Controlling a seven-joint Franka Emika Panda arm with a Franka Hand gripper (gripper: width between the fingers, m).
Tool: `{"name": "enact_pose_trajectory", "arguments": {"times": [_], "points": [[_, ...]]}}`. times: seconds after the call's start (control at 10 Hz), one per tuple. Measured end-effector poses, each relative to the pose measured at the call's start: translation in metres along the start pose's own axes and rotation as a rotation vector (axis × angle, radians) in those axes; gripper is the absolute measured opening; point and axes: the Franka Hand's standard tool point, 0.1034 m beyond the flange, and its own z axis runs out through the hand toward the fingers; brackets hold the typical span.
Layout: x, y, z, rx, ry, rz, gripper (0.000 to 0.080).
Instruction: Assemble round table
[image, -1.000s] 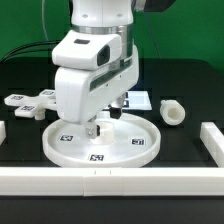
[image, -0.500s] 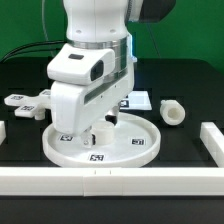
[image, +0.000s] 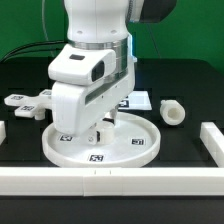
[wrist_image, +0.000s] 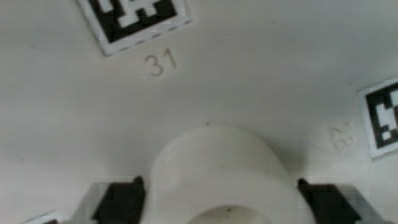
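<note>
1. The disc (image: 122, 150) lies flat on the table (image: 195, 95), tags facing up, and nothing is mounted on it yet.
2. The claw (image: 100, 131) is down at the disc's middle, drawn in narrow on a short white stub (wrist_image: 214, 165) that rises from the disc. In the wrist view the dark pads (wrist_image: 121, 200) sit close against its two flanks.
3. Relation that matters: the stub stands directly under the wrist, between the pads. Its long axis is upright, in line with the claw's own axis.
4. We judge that any coming move of the disc goes through this central hold. A flat slide looks safer than a lift.
5. We cannot tell whether the stub is moulded into the disc.
6. The post (image: 172, 113) lies on its side off the rim, toward the exterior view's right. The cross piece (image: 25, 103) lies off the rim toward the exterior view's left. Both are well apart from the claw.
7. Judgement: assembly is at an early step.
</note>
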Motion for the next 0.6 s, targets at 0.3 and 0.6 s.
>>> {"name": "enact_pose_trajectory", "arguments": {"times": [0.3,0.6], "points": [[0.0,0.0,0.0,0.0,0.0,0.0,0.0406],[0.0047,0.0003,-0.0016,-0.001,0.0,-0.004,0.0406]]}}
